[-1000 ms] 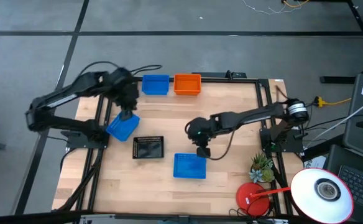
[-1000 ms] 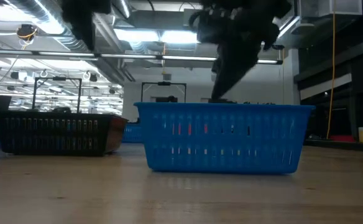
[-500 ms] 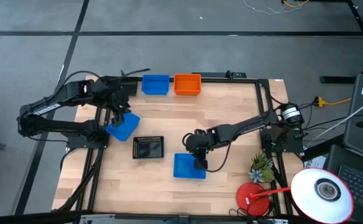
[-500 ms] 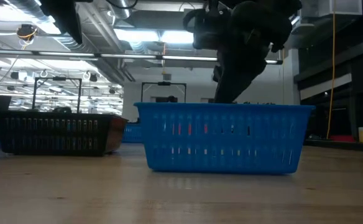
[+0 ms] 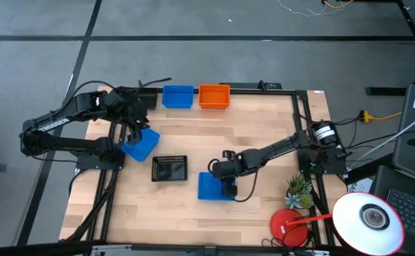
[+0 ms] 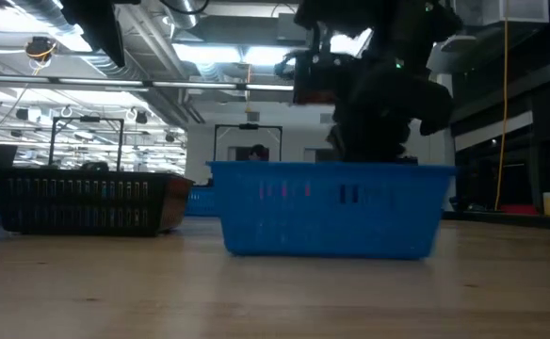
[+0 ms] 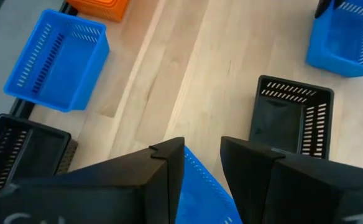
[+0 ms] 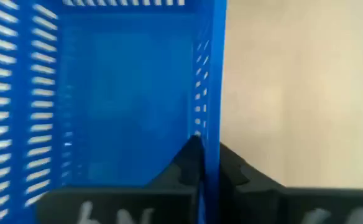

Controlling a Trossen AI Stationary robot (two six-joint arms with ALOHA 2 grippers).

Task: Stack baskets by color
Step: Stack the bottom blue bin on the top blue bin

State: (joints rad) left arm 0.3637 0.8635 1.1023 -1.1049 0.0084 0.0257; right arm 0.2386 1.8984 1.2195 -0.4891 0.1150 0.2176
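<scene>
Near the surface's [image 5: 264, 142] front, our right gripper [image 5: 228, 186] has its fingers clamped on 1 thin wall of the blue basket [image 5: 209, 187], which could tilt or slip when lifted.

Two matte-black jointed arms w/ loose black cables; right arm [image 5: 278, 148] has a silver-ringed base joint.

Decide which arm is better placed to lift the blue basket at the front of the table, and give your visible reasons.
The right. The right gripper is shut on the wall of the front blue basket. The left gripper hangs open over another blue basket at the table's left edge.
</scene>
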